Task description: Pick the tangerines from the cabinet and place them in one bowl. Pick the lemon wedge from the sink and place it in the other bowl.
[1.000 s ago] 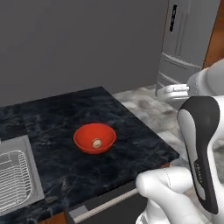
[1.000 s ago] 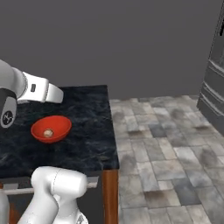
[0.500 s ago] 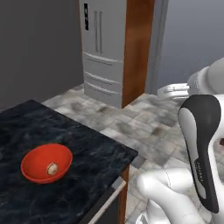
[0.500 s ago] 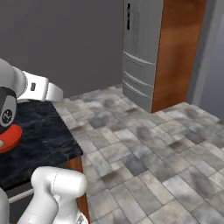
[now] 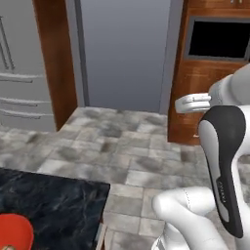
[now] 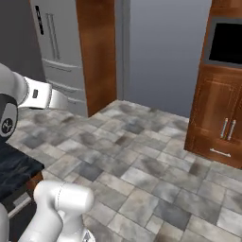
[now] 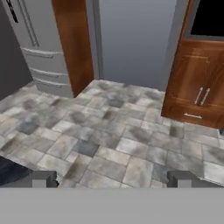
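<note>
gripper (image 7: 111,180) released, empty, frame bottom; red bowl (image 5: 13,235) lower left: judged rigid, glossy, slippery, so grip the rim.

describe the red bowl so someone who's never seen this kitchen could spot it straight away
In the left base view, find the black marbled counter in the lower left corner, against the grey stone floor tiles. The red bowl sits at that counter's near left end, cut off by the picture's edge. It is the one glossy, bright red thing among grey, black and brown surfaces.
</note>
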Motion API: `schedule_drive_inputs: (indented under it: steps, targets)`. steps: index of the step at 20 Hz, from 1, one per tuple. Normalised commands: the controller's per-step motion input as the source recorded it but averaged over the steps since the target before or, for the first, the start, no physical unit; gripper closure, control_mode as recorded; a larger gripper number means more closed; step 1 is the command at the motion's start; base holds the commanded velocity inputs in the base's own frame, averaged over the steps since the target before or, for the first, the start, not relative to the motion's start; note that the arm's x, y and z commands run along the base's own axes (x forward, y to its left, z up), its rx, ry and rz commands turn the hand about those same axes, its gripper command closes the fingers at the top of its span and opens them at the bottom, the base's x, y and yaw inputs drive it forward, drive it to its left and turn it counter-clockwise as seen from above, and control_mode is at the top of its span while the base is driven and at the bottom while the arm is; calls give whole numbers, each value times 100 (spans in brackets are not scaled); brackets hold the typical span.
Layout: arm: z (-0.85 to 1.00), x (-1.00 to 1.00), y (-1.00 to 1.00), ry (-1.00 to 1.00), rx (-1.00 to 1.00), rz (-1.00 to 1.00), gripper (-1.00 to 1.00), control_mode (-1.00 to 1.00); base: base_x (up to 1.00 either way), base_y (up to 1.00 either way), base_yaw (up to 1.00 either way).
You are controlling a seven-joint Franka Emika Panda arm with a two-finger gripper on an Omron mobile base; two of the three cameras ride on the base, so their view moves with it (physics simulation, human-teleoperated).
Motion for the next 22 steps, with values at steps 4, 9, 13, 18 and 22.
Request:
schedule_drive_inputs:
  steps: [4, 9, 13, 18, 22]
  targets:
    - [0, 0, 0, 0, 0, 0, -100, 100, 0, -47, -72]
    - [0, 0, 0, 0, 0, 0, -100, 100, 0, -59, -70]
    - [0, 0, 0, 0, 0, 0, -100, 100, 1, -60, -69]
    - [0, 0, 0, 0, 0, 0, -100, 100, 6, -56, -68]
    - [0, 0, 0, 0, 0, 0, -100, 100, 10, -53, -66]
